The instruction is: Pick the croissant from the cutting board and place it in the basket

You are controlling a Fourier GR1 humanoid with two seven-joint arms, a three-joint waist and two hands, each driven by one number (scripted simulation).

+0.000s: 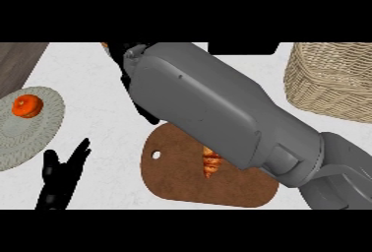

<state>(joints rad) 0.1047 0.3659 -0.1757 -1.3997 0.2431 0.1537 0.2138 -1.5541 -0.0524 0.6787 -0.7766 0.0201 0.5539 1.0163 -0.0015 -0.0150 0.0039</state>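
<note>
Two arms in head view. Right forearm (pixel 218 108) is huge in frame, running diagonally from lower right up to far left-centre, covering much of the cutting board (pixel 181 182). Right hand (pixel 134 54) shows only as black bits at the far end of that forearm, near the top of the view; fingers mostly hidden by the arm, cannot tell if open or curled, cannot tell if it holds anything. A small orange bit shows just beside it at the far edge, unclear what.

Croissant (pixel 210 162) lies on the brown cutting board, right of the board's hanging hole, partly hidden under the forearm; only its near end shows. Board sits on the white bench (pixel 94 98), centre-near.

Basket (pixel 334 81), woven wicker, at far right of the bench, well apart from the board, cut by the right edge.

Left hand (pixel 62 172) at lower left, near edge, fingers straight and pointing up, spread a bit, holding nothing, resting.

Grey round plate (pixel 29 133) at left edge with an orange fruit (pixel 27 105) on its far part. Dark wooden surface (pixel 18 61) in far left corner.
</note>
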